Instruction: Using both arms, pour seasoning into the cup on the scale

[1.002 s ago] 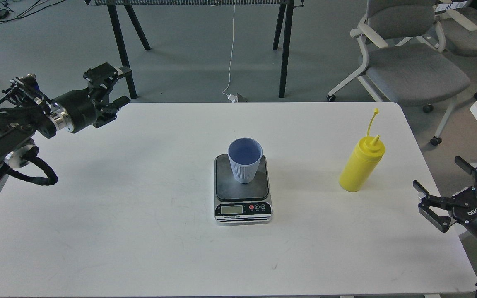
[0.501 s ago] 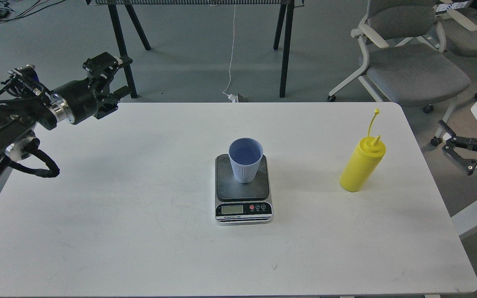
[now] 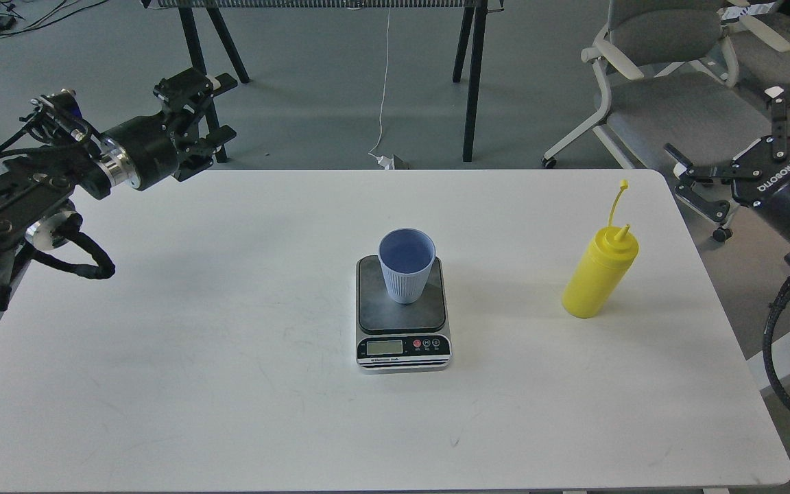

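The yellow seasoning bottle (image 3: 599, 273) stands upright on the right side of the white table (image 3: 217, 315), its tethered cap hanging open above the nozzle. The pale blue ribbed cup (image 3: 405, 267) stands upright on the dark platform of the silver scale (image 3: 402, 346) at the table's middle. My left gripper (image 3: 220, 106) is open and empty, raised over the table's far left corner. My right gripper (image 3: 721, 120), marked ROBOTIQ, is open wide and empty, raised off the table's far right corner, above and to the right of the bottle.
Grey office chairs (image 3: 683, 116) stand behind the right gripper. Black table legs (image 3: 470, 82) and a white cable (image 3: 382, 89) are on the floor beyond the far edge. Another white table's edge (image 3: 789, 346) lies at the right.
My right gripper has risen from low beside the table's right front edge to high off the far right corner. My left gripper has shifted slightly right and up. Bottle, cup and scale have not moved.
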